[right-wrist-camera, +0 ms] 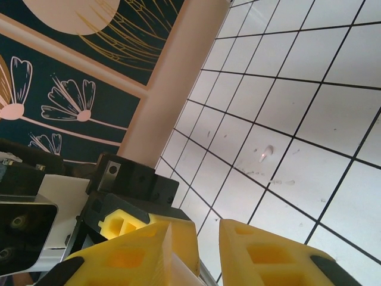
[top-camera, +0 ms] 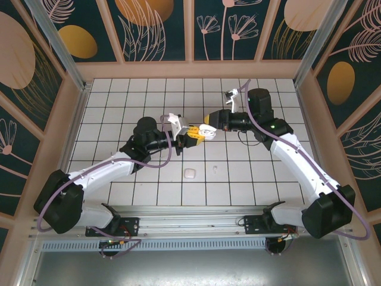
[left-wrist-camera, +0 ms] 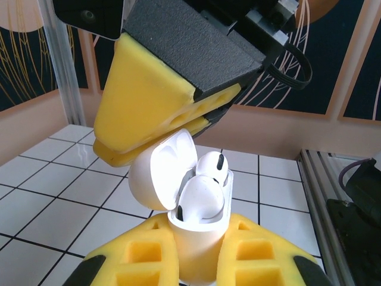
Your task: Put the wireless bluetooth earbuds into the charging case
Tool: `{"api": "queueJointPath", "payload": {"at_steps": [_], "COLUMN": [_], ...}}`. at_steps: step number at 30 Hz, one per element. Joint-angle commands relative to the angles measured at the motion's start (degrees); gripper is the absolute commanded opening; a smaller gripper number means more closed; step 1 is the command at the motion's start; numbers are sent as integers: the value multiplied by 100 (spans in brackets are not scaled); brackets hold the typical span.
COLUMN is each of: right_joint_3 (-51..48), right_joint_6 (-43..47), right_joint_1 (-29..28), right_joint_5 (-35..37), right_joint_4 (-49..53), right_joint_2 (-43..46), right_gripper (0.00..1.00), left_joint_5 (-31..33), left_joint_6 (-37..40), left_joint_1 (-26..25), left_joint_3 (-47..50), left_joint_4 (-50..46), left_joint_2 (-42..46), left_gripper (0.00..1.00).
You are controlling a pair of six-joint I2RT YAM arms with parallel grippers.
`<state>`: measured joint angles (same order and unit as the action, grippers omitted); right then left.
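Two small glossy white plastic earbuds (left-wrist-camera: 202,199) (left-wrist-camera: 212,167) are seen seated in the open white rounded charging case (left-wrist-camera: 193,241), bulbous heads up. The long axis of each is judged upright, in line with the case's own axis, stems presumably down in the wells and hidden. The heads point out of the case mouth toward the right gripper.

The case is clamped at its body between the yellow foam fingers of the left gripper (left-wrist-camera: 199,262) and held above the white tiled table (top-camera: 119,107). The hinged white lid (left-wrist-camera: 161,170) stands open on the left side of the left wrist view.

The right gripper (left-wrist-camera: 128,152) is placed just above, its yellow fingers touching the lid's upper edge, jaws nearly together. Whether the lid is pinched cannot be told.

Key relation: the lid lies between the right fingers and the seated earbuds, with the hinge at its lower edge, right beside the wells. Closing is judged to call for a downward push over the heads.

In the top view, a third loose white earbud (top-camera: 215,171) is noted on a tile near a second closed white case (top-camera: 189,174). Both lie on the base side of the grippers, the earbud a little toward the right arm. Its axis is too small to read.
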<state>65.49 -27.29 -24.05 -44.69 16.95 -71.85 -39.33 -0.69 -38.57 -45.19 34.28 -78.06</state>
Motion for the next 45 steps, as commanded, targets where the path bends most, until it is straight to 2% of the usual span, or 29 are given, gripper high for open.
{"api": "queueJointPath", "payload": {"at_steps": [1, 16, 22, 24, 27, 30, 36, 40, 45], "right_joint_3": [143, 162, 203, 125, -160, -590, -1090, -1095, -945], "right_joint_6": [143, 249, 329, 259, 79, 58, 71, 264, 442], "right_joint_1": [5, 2, 48, 124, 235, 244, 189, 16, -357], "right_joint_5": [-244, -300, -145, -31, 123, -92, -120, 70, 3], "right_joint_4": [67, 208, 189, -24, -590, -1360, -2161, -2071, -2005], "right_joint_2": [9, 40, 178, 357, 751, 1142, 1505, 1411, 1112], "right_gripper": [28, 27, 27, 30, 43, 52, 58, 60, 60], "left_joint_5": [197, 332, 198, 122, -4, -191, -656, -1043, -1227], "left_joint_6": [-89, -219, -992, -1277, -1693, -2092, -2734, -3109, -3336], "left_joint_1": [47, 56, 206, 277, 398, 493, 509, 511, 512], "left_joint_3": [-193, -192, -100, -61, -24, -12, -336, -564, -692], "left_joint_4": [202, 219, 664, 790, 899, 981, 883, 935, 940], "left_joint_2": [-77, -170, -151, -105, 1, 96, 154, 99, 94], "left_gripper": [0, 0, 0, 0, 0, 0, 0, 0, 0]}}
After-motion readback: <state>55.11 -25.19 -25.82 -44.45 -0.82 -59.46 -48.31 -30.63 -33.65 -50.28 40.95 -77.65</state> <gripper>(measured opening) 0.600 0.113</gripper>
